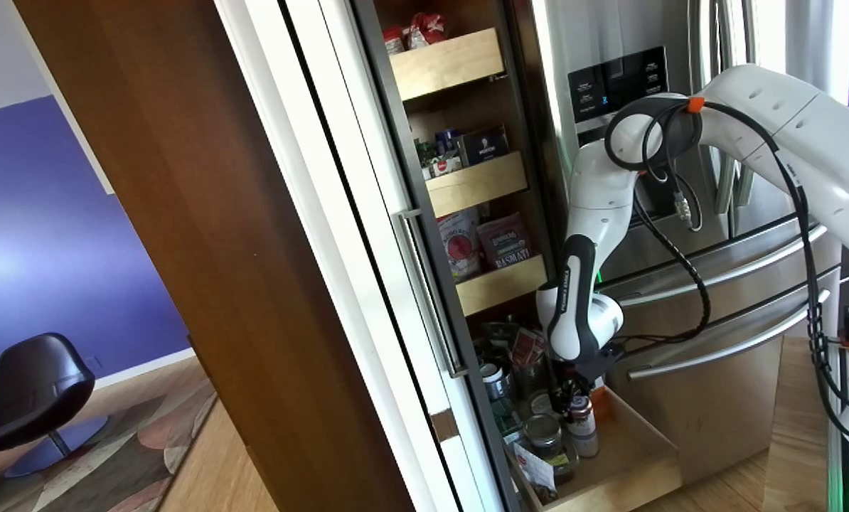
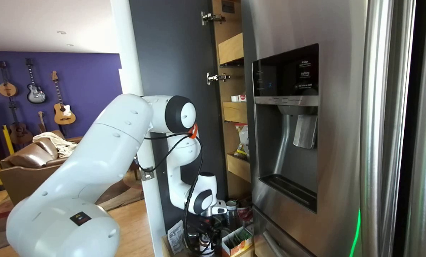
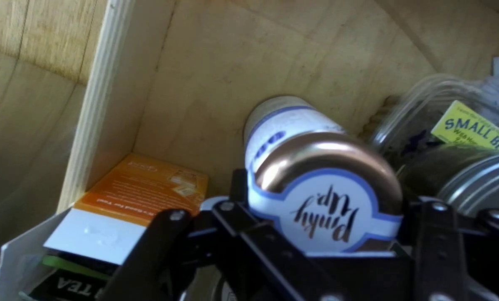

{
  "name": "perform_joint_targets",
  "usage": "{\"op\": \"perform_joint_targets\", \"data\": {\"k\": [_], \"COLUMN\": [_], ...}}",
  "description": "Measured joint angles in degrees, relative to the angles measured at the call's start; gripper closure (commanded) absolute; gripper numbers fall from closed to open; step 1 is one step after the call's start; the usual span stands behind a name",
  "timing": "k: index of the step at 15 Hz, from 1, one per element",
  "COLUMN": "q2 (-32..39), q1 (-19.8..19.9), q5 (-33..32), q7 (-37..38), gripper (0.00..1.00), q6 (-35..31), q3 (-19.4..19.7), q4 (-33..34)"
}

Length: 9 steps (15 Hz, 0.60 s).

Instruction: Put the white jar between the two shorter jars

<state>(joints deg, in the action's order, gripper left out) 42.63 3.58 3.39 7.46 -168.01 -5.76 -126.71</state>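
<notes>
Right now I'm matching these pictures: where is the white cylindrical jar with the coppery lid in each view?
In an exterior view: white cylindrical jar, lower right.
In an exterior view: jar, bottom, near centre.
Wrist view: jar, just right of centre.
Shared landmark: pale wooden drawer around it.

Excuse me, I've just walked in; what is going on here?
A robot arm reaches into a wooden drawer, its pincer at the white jar, one jaw on each side, presumably to reposition it. An orange tea box stands nearby in the same drawer. I cannot tell whether the jaws grip the jar or whether it is lifted.
</notes>
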Motion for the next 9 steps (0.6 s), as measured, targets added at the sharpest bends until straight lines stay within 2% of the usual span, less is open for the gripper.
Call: {"op": "perform_joint_targets", "data": {"k": [9], "q2": [0.03], "q1": [7.38], "q5": [3.25], "q7": [-6.50], "gripper": [0.51], "q6": [-1.24], "q3": [-6.85], "q4": [-0.72]}}
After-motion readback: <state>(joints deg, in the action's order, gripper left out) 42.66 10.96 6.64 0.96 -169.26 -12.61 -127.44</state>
